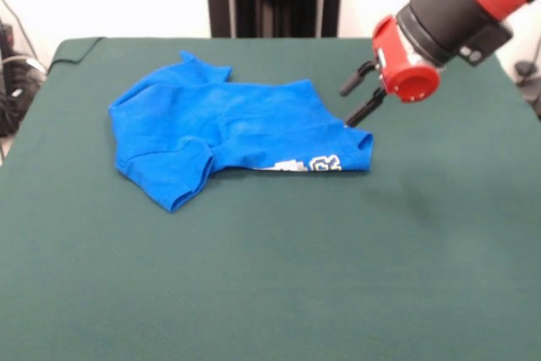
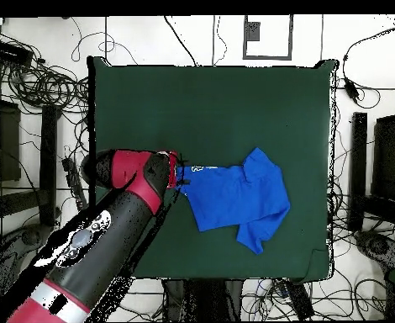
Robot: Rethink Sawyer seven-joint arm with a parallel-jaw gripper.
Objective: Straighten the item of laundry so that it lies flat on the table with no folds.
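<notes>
Small bright blue short-sleeved T-shirt (image 1: 228, 128) lying crumpled on a large rectangular table covered in dark green felt-like cloth (image 1: 279, 276), nearer the table's far edge than its near one in the front view and toward the left of centre. Folded over on itself, with one sleeve (image 1: 182, 179) doubled toward the near edge and another corner of cloth peaked toward the far edge. A strip of white block lettering with a dark outline (image 1: 304, 164) showing along the shirt's near hem at its right end.

Red and black arm reaching in from the upper right of the front view, its two-fingered black gripper (image 1: 358, 97) poised at the shirt's right-hand end. Two black fingers set apart, one above the other, nothing between them. Lower fingertip (image 1: 352, 118) right at the shirt's corner; above the cloth, not touching it.

From overhead, the gripper (image 2: 181, 176) at the shirt's (image 2: 234, 195) left end, the cloth spreading away from it toward the table's (image 2: 209, 101) right edge. Tangled cables on the floor around the table.
</notes>
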